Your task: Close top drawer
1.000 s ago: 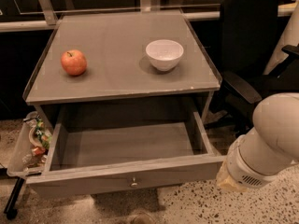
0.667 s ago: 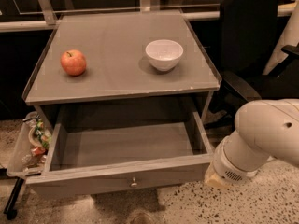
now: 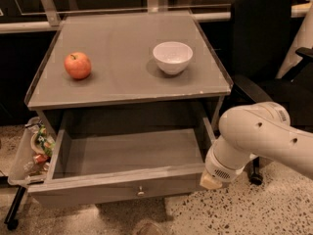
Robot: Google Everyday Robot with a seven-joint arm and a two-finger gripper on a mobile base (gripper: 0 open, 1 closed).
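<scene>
Beside the end effector, the top drawer stands open.

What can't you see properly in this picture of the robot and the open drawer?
Camera view:
- The tool, beside the top drawer's right front corner: mostly hidden by the robot's own arm.
- The bits in the container on the left: too jumbled to name.
- Below the top drawer's front: cut off by the bottom edge.

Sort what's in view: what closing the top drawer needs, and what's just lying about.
Job: top drawer, pulled open; its knob; gripper, at the drawer's front right corner.
Lying about: apple, white bowl, both on the tabletop; black chair.
</scene>
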